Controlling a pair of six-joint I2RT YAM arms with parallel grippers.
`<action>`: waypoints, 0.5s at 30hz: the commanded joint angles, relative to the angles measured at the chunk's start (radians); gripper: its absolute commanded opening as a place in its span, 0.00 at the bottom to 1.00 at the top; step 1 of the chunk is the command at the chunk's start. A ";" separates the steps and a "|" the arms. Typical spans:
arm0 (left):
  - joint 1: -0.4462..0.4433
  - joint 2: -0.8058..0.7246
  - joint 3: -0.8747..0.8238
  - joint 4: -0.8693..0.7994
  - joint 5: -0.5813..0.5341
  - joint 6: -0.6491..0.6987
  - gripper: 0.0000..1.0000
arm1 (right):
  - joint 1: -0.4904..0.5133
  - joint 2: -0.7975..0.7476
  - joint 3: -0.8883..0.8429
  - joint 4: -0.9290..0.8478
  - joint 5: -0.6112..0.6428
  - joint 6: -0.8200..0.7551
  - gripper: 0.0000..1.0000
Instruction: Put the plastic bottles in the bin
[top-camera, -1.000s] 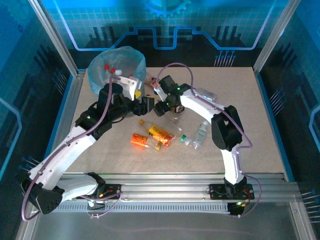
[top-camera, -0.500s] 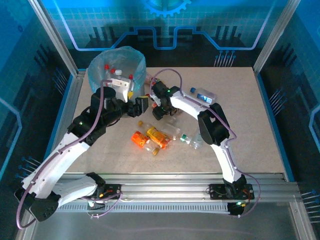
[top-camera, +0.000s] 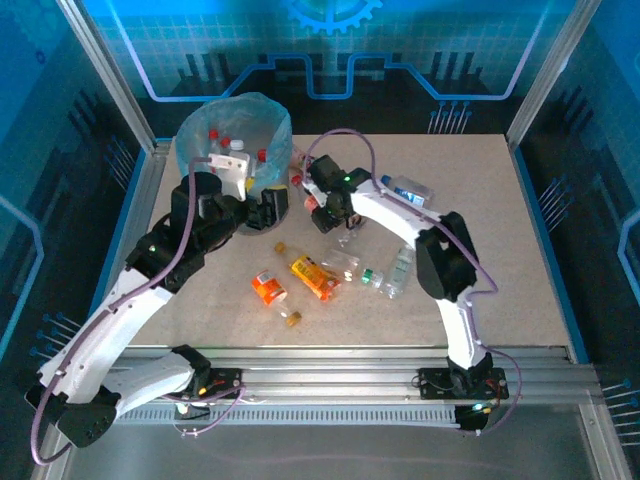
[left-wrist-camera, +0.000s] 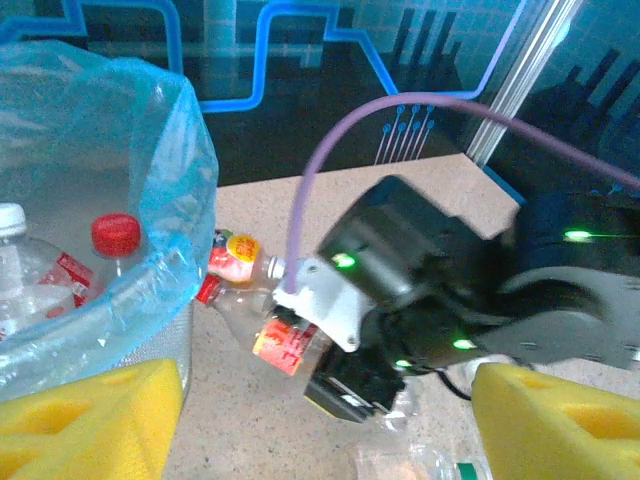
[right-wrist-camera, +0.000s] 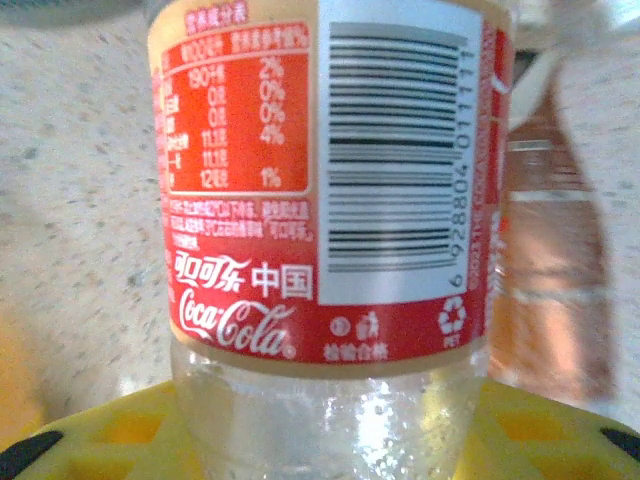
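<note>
Caught the right hand (top-camera: 320, 208) low on the surface (top-camera: 510, 270), just beside the bin (top-camera: 190, 150), set over a cola bottle (right-wrist-camera: 320, 200) lying there. Got that bottle right up close from the right wrist: red label, barcode, clear body dipping between the yellow pads (right-wrist-camera: 90, 435). Could not tell a pinch from a mere flanking there. Picked out a blurred bottle (right-wrist-camera: 560, 250) just behind it.

Found the left hand (left-wrist-camera: 325, 440) hanging wide, foam fingers (left-wrist-camera: 85, 420) well apart and holding nothing, near the bin's side and facing the right hand's black body. Spotted, from that wrist, the cola bottle's red-capped end pointing toward the bin, with a red-and-yellow labelled bottle (left-wrist-camera: 233, 258) against the blue bag (left-wrist-camera: 185, 140).

Counted bottles already down inside the bag: a red-capped one (left-wrist-camera: 117, 235), a white-capped one (left-wrist-camera: 8, 215). Made out three red caps (top-camera: 213, 132) in there from above.

Saw plenty more loose on the surface between the arms: an orange-labelled bottle (top-camera: 268, 287), an orange-and-yellow one (top-camera: 312, 275), a cluster of clear ones (top-camera: 385, 275), and a blue-labelled bottle (top-camera: 410, 190) off on the far side of the right arm.
</note>
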 joint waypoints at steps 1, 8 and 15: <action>0.011 -0.004 0.056 -0.008 -0.022 -0.018 0.77 | 0.011 -0.153 -0.062 -0.006 0.002 -0.002 0.51; 0.012 0.068 0.145 -0.045 0.038 -0.107 0.76 | -0.020 -0.450 -0.270 0.027 -0.038 0.032 0.50; 0.011 0.200 0.250 -0.042 0.254 -0.234 0.76 | -0.096 -0.877 -0.557 0.192 -0.260 0.019 0.49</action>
